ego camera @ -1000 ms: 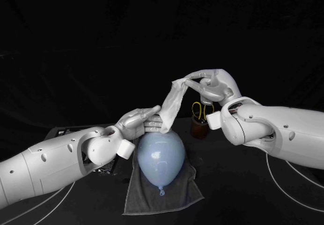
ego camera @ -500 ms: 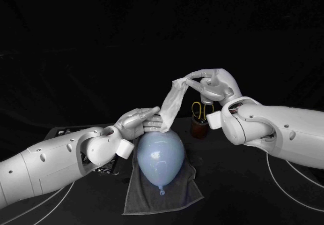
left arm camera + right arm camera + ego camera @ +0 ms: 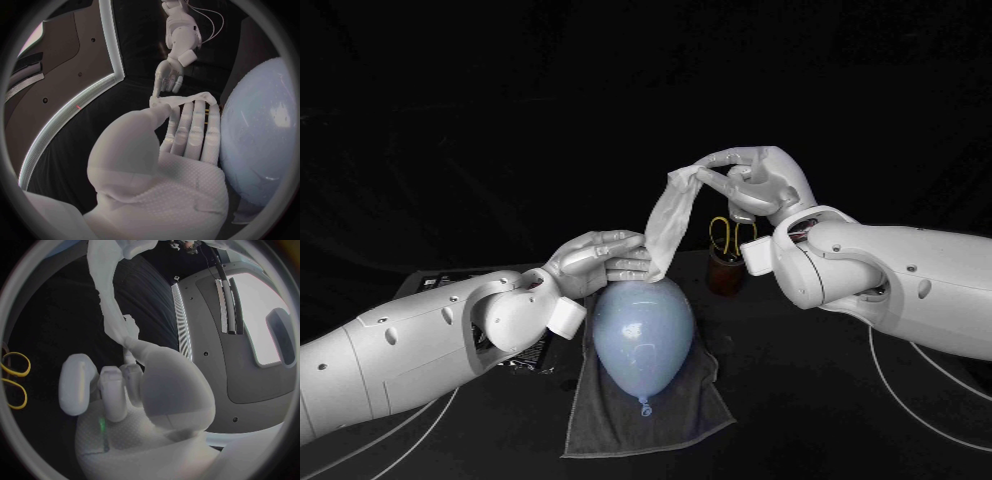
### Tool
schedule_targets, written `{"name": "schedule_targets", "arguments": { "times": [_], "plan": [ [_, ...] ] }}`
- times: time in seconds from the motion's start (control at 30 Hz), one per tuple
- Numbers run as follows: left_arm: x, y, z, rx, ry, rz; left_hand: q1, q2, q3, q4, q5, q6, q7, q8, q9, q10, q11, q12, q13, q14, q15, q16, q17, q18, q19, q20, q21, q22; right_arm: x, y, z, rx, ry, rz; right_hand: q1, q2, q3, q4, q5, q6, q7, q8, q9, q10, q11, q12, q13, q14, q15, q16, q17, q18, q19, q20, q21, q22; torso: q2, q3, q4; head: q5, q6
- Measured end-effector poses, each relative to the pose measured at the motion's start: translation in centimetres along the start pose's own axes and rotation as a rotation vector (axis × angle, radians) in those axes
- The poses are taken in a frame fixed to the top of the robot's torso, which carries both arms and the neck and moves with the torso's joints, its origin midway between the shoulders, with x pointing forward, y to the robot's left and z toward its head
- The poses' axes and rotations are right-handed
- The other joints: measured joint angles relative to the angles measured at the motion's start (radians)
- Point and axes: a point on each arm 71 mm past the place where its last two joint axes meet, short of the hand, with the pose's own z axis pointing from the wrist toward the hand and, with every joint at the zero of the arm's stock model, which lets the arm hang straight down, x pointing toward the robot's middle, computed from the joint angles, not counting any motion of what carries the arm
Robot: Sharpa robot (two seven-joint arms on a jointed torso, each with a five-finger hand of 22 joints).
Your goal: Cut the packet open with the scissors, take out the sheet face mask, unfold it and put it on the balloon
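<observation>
Between the two hands, head view: the sheet face mask hangs as a narrow, unopened strip. Its long axis is steep, running from the right hand down towards the left hand.
Right hand: fingers curled in, pinching the strip's upper end.
Left hand: fingers mostly stretched out, the strip's lower end lying across their tips.
Balloon: directly under the left hand's fingertips and lying on a towel, its long axis running away from that hand towards the robot. Whether the fingers touch it I cannot tell.
Nearer hand: the left is nearer the balloon; the right is well above it.
Scissors: just below the right hand, upright in a holder, untouched.
Left wrist view: the mask lies folded across the tips of the left hand's fingers. The balloon is just beside them and the right hand is beyond them.
Right wrist view: the strip leads away from the right hand's curled fingers, with the scissors' handles off to one side.
Next move, as I judge it: opening the strip calls for drawing its ends apart along that steep axis, above the balloon.
Change: the left hand's fingers have settled slightly flatter; the mask, the balloon and the right hand are where they were.
</observation>
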Motion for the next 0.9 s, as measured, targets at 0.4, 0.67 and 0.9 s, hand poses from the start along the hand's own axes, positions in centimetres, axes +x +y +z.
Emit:
{"name": "schedule_targets", "arguments": {
  "times": [0.4,0.67,0.9],
  "plan": [
    [0.05,0.02,0.0,-0.003,0.005,0.01,-0.019,-0.029,-0.013,0.005,0.0,0.027,0.005,-0.012,-0.021,0.0,0.0,0.0,0.0,0.001,-0.001,0.0,0.0,0.0,0.0,0.0,0.0,0.0,0.07,0.04,-0.03,0.001,0.001,0.003,0.0,0.0,0.0,0.0,0.0,0.0,0.0,-0.001,0.001,0.0,0.0,0.0,-0.001,0.0,0.0,-0.003,0.0,0.0,0.0,0.0,0.0,0.001,0.0,0.0,0.0,-0.001,0.0],
    [0.05,0.04,0.01,-0.004,0.003,0.017,0.012,-0.008,0.024,-0.018,0.0,0.065,0.01,-0.027,-0.038,0.011,-0.011,0.0,0.0,0.008,-0.007,0.0,0.004,0.0,0.002,-0.002,0.0,0.0,0.28,0.18,-0.14,0.0,0.007,0.009,0.0,0.0,0.0,0.0,0.0,-0.001,-0.001,-0.002,0.004,0.0,0.0,-0.001,0.0,0.0,0.0,0.001,0.001,0.0,0.0,0.0,0.0,0.001,0.0,0.0,0.0,-0.002,0.0],
    [-0.06,0.06,0.03,-0.007,-0.015,0.03,-0.011,-0.042,0.016,-0.009,0.0,0.079,0.014,-0.041,-0.052,0.018,-0.018,0.0,0.0,0.018,-0.011,0.0,0.007,0.0,0.013,-0.002,0.0,0.001,0.7,0.5,-0.42,-0.003,0.02,0.019,0.0,0.0,0.0,0.0,0.0,-0.002,0.0,0.0,0.003,0.0,0.0,-0.002,0.0,0.0,0.0,0.001,0.001,0.0,0.0,0.0,0.0,0.001,0.0,0.0001,0.0001,-0.002,-0.001]
  ]
}}
